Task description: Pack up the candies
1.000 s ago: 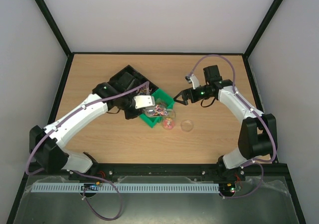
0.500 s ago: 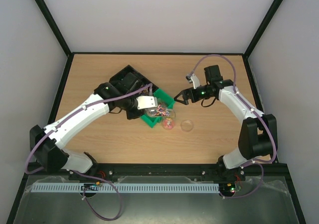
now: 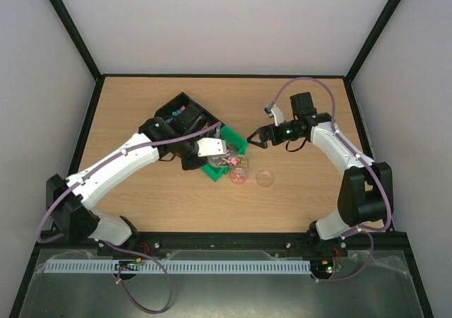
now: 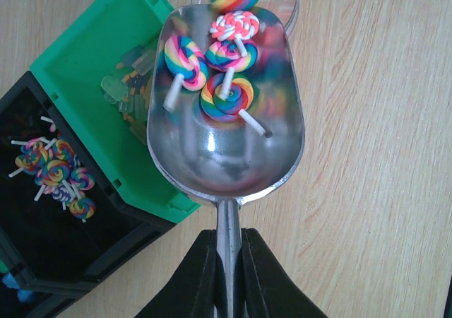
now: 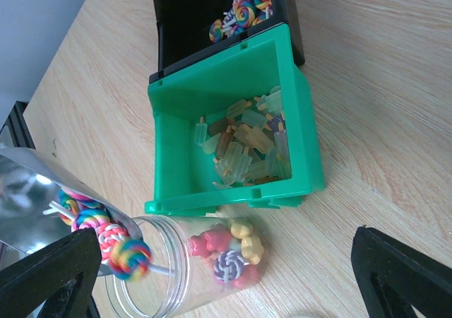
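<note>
My left gripper [image 4: 227,261] is shut on the handle of a metal scoop [image 4: 226,148]. Several rainbow lollipop candies [image 4: 226,95] lie near the scoop's front lip. That lip sits at the mouth of a clear jar [image 5: 176,275], and one lollipop hangs over the rim. The jar stands on the table in front of the green bin, with a few red, yellow and purple candies [image 5: 229,254] at its bottom. My right gripper [image 3: 252,138] hovers open above the green bin and jar, its black fingers [image 5: 402,268] wide apart with nothing between them.
A green bin [image 5: 169,141] holds pale popsicle-shaped sweets. A black bin [image 4: 63,240] behind it holds more rainbow lollipops. The clear round lid [image 3: 265,179] lies on the wooden table right of the jar. Black frame edges border the table.
My left arm has shifted the scoop slightly right, at the jar's mouth. The right arm has not moved.
</note>
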Robot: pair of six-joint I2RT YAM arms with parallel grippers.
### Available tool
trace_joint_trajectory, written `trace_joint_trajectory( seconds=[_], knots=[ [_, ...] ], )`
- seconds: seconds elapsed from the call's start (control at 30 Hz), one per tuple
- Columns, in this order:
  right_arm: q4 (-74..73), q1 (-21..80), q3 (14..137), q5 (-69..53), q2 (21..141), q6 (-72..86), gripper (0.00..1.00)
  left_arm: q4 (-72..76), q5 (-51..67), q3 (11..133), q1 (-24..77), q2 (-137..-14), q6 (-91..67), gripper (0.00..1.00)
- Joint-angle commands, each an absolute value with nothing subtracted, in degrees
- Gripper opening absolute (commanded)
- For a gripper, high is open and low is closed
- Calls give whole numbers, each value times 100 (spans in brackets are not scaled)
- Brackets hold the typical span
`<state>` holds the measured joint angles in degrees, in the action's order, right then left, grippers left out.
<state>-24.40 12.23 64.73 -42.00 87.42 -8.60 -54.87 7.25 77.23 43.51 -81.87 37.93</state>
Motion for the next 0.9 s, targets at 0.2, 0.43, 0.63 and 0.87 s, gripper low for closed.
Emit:
trace_joint_trajectory(
  seconds=[0.2,0.43,0.63,0.87],
  knots=[
    [-2583,1157,6439,-4369,8565,-882,99,-5719,504,8005,4463,-8263,3808,2],
    [-2592,1145,6435,-4389,8561,-893,99,-5842,372,8096,4559,-8311,3841,2],
    [-2588,1141,6441,-4400,8552,-889,99,-5989,167,8225,4629,-8383,3872,2],
    [-2587,1135,6442,-4409,8554,-887,99,-6089,-34,8327,4687,-8446,3893,2]
  ],
)
